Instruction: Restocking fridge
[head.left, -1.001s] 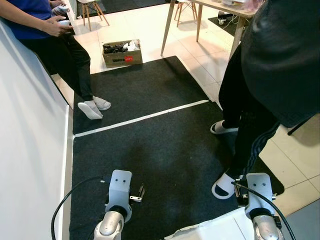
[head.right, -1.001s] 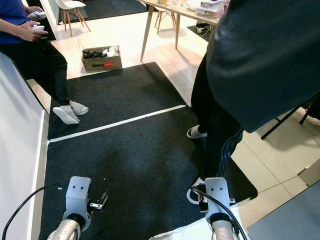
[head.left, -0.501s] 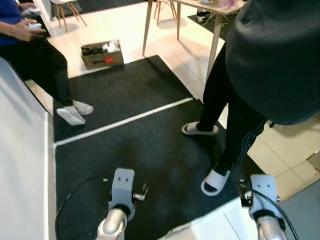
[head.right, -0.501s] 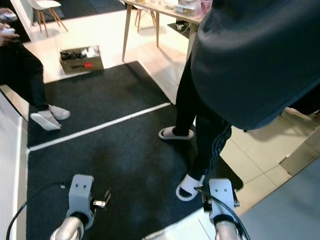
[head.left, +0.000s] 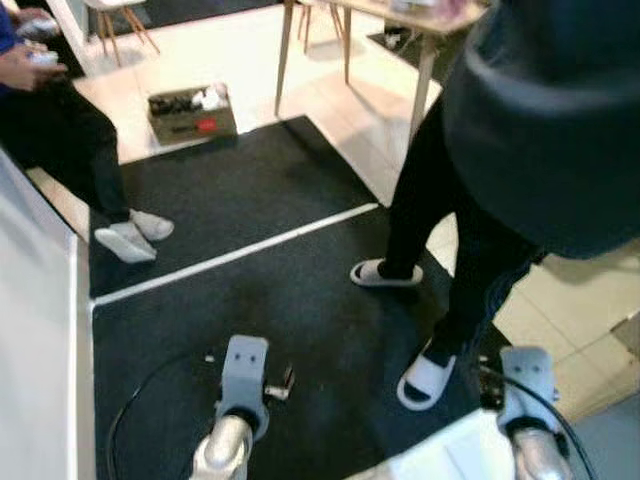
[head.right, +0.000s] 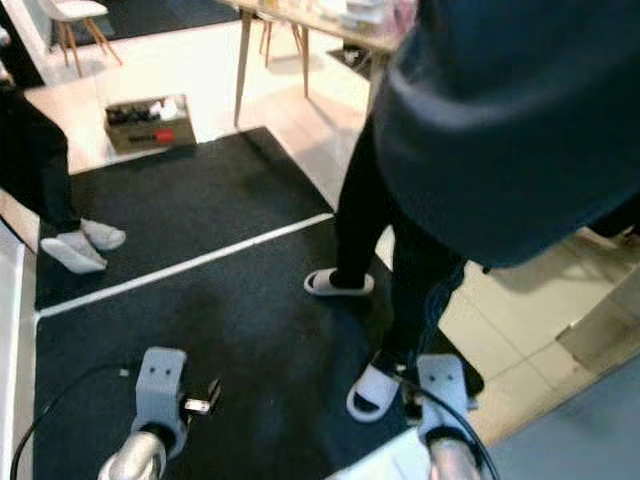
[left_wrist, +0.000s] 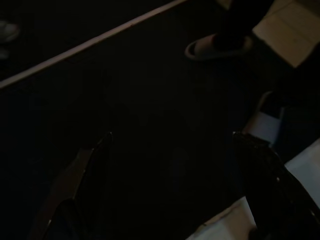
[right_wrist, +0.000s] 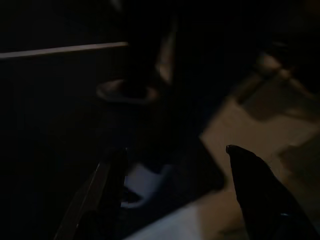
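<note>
Hanging low over the black mat (head.left: 300, 300), the left pincer (left_wrist: 170, 170) and the right pincer (right_wrist: 175, 185) are both standing released, fingers spread wide with nothing between them; each wrist view is showing dark mat, tiles and pale slippers past the fingers. Taking the mat as the landmark: a person in dark clothes (head.right: 480, 130) is standing on its right edge, just beyond the right pincer, one slipper (head.left: 385, 273) near the mat's white stripe (head.left: 240, 252) and the other (head.left: 428, 372) just beside the right arm. Another person (head.left: 60, 130) is leaning back at the mat's far left corner. A cardboard box (head.left: 190, 110) is sitting on the tiles beyond the mat's far edge, with a wooden table (head.left: 400, 20) farther off, cut by the frame. No fridge or stock is showing, so which way the task's thing is lying from either pincer cannot be told; the head views are also blurring.
</note>
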